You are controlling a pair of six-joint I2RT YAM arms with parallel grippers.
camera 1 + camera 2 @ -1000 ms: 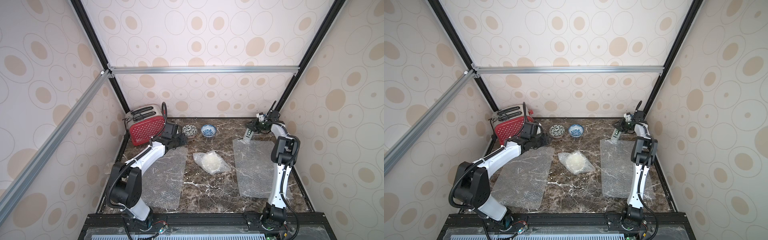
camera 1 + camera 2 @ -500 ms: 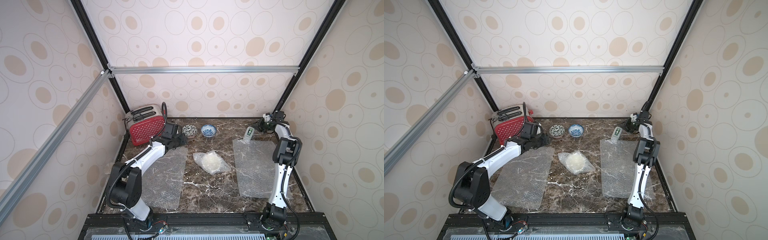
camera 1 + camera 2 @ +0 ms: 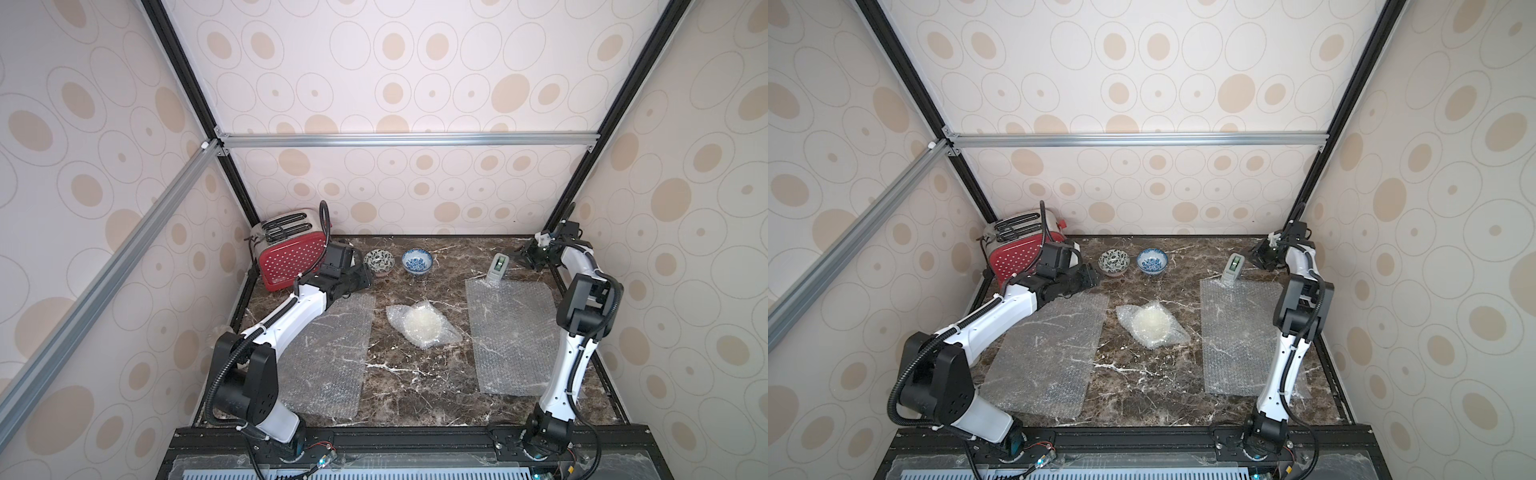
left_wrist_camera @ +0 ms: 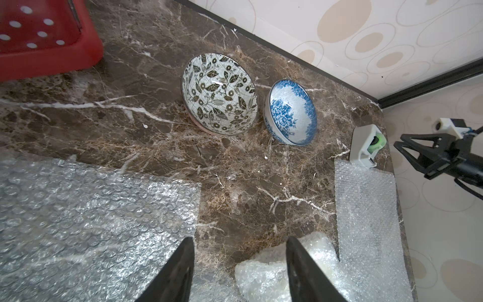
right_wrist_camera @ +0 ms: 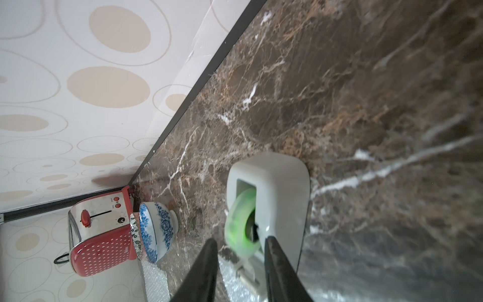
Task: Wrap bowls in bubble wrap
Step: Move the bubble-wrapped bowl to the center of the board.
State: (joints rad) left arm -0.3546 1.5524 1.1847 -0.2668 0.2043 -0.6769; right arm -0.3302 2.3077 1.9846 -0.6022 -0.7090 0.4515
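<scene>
1. The plain cream ceramic bowl (image 3: 420,326) lies mid-table, bundled in a crumpled sheet of clear bubble wrap (image 3: 440,334). From this height we cannot tell whether the bundle is taped shut.
2. The white bowl with black leaf pattern (image 4: 219,94) and the white bowl with blue flowers (image 4: 290,112) stand bare, side by side near the back wall.
3. Two flat bubble-wrap sheets flank the bundle: the left sheet (image 3: 328,353) and the right sheet (image 3: 513,332).
4. The right gripper (image 3: 525,259), right at the white tape dispenser with a green roll (image 3: 498,268) a second ago, has pulled back towards the rear corner. Its jaws stand apart and empty. The dispenser stands at the right sheet's far edge.
5. The left gripper (image 4: 239,243) has not moved. It hovers beside the red toaster (image 3: 291,259), close to the leaf bowl, jaws parted on nothing.
6. We judge the taping of the first bowl to be over. A bare bowl should go onto a flat sheet next.
</scene>
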